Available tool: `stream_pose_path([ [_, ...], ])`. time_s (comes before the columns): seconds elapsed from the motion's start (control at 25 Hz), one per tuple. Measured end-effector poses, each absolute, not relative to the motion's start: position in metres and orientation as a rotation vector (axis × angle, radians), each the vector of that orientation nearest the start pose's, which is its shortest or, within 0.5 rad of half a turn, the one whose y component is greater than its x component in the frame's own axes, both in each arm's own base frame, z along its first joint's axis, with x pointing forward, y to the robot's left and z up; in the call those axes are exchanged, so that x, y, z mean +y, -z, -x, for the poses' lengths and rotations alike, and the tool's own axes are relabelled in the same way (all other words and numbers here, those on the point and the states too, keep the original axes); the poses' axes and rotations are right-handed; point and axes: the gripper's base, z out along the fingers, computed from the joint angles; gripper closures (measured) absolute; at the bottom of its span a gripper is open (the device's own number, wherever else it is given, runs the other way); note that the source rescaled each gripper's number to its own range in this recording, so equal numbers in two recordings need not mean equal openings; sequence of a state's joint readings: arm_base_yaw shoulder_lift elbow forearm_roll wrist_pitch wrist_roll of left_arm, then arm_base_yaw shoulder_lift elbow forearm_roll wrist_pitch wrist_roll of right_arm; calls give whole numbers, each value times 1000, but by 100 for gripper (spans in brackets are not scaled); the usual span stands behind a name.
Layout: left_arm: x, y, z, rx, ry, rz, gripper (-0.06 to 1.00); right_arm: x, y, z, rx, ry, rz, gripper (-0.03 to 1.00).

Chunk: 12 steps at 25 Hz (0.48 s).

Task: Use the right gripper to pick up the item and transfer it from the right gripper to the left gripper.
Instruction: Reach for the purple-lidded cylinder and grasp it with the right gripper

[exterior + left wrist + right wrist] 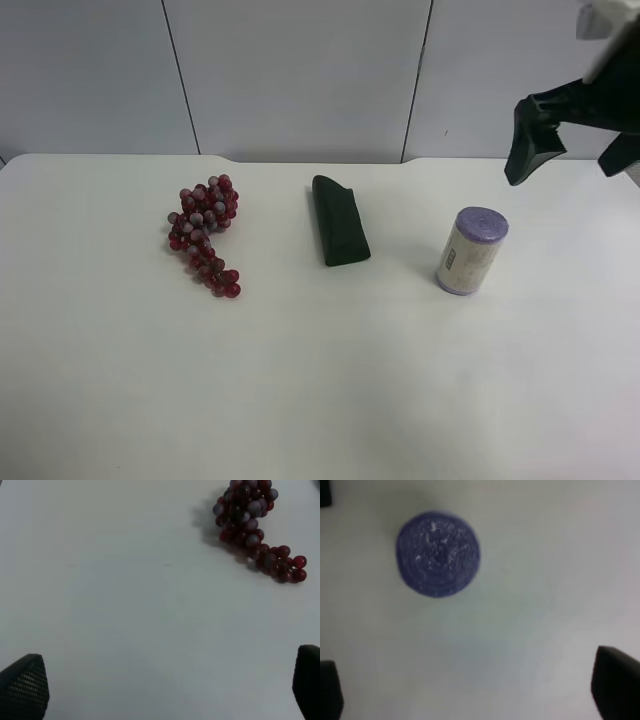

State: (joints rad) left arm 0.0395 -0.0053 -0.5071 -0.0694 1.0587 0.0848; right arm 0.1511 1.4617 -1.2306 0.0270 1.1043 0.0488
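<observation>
Exterior high showed the item [471,251] upright, label print too small to read; right gripper [473,685] and left gripper [166,682] both gaped wide.

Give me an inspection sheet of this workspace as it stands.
Surface: white table, carrying three things.
Job's things: purple-ended roll standing upright, untouched.
Clutter: red grape bunch; dark green pouch lying between grapes and roll.
Hands: right hand open, above the roll, holding nothing; left hand open, over bare table near the grapes.
Cables: nothing seen.
Surroundings: grey panelled wall behind the table.
</observation>
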Motion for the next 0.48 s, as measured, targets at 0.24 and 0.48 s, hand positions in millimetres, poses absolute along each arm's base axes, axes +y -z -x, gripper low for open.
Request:
stream_pose_path([
  [0.24,-6,-280,6,2027,5,-50,-5,49,-270,-308,2916,-70,134,-3],
  [0.48,-6,-280,6,2027,4,-49,-5,52,-240,-327,2942,-65,133,-3],
])
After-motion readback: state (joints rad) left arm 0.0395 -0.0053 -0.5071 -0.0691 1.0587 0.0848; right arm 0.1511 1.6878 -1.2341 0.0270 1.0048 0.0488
